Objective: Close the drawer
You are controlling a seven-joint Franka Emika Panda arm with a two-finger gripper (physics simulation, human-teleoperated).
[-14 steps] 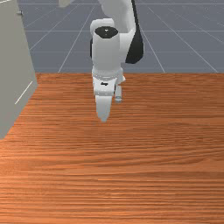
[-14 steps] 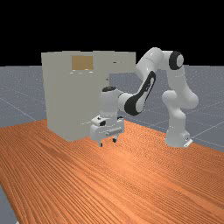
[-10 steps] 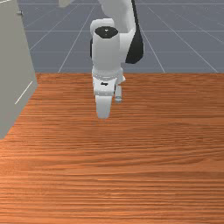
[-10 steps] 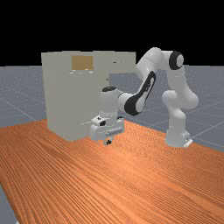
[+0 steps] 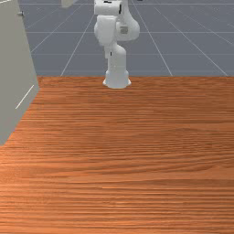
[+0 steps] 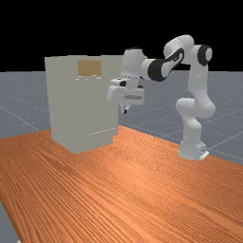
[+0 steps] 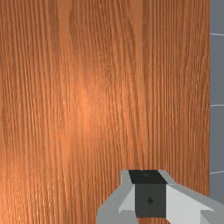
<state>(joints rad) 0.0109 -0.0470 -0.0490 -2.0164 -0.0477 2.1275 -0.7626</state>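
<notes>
Vs. the earlier frames, tool (image 6: 125,111) is now much higher above the table (image 6: 142,190) & pulled back twd the arm's base (image 6: 191,148). Its fingertips were apart 0.7 s ago; now they're narrow, pads together w/ nothing b/w them. Cabinet (image 6: 78,111) hasn't moved, at the table's far corner in far view. Drawer (image 5: 68,2), up top on the cabinet's side facing the base, is unchanged in front view, i.e. still out.
</notes>
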